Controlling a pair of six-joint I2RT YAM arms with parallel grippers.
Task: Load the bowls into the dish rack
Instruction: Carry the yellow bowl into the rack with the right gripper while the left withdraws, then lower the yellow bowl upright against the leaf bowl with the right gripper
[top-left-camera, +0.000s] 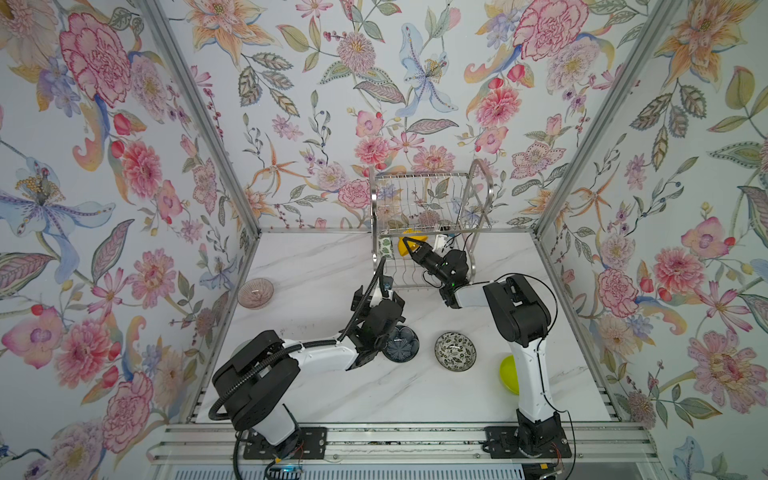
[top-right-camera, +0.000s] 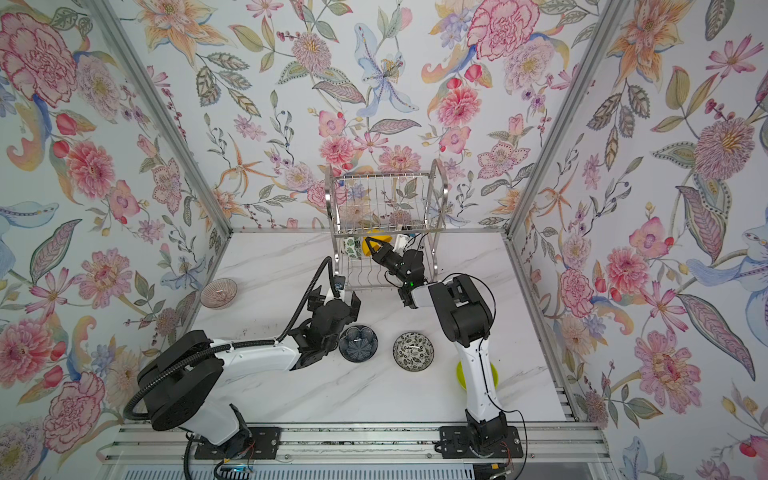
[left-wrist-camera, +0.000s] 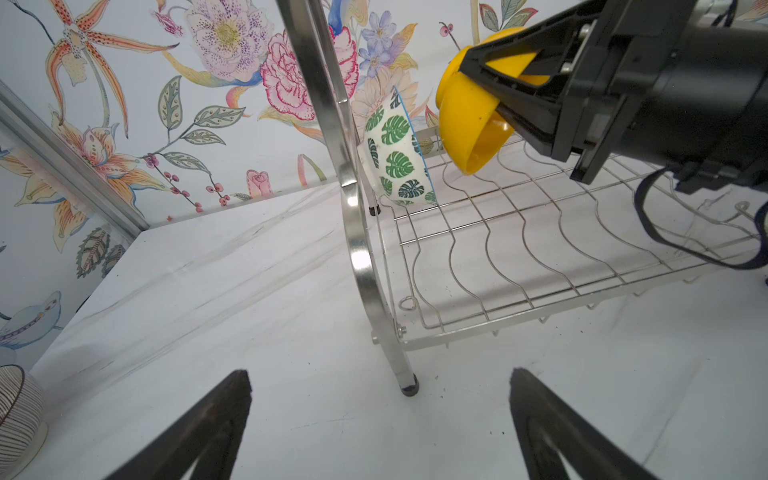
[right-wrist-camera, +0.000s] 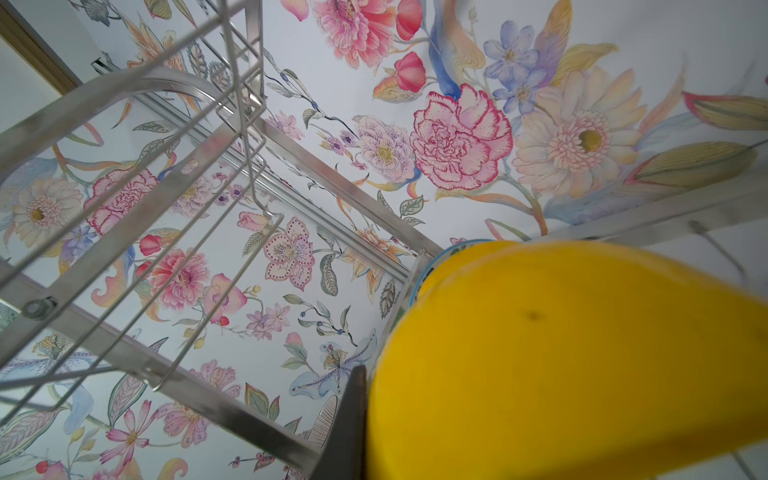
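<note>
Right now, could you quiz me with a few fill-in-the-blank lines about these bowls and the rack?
The bowl clamped in the right tool is coloured ___. The leaf-print bowl stands on edge on the dish rack's ___ shelf. The left tool is open and holds ___. The lime green bowl is partly hidden by the ___ arm.
Missing words: yellow; lower; nothing; right.

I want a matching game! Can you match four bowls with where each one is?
Bowls:
1 yellow bowl
2 leaf-print bowl
3 pink bowl
4 lime bowl
Places:
a partly hidden by the right arm
b on edge in the dish rack
c pinched in the right gripper
d alone at the table's left edge
Pairs: 1-c, 2-b, 3-d, 4-a
</note>
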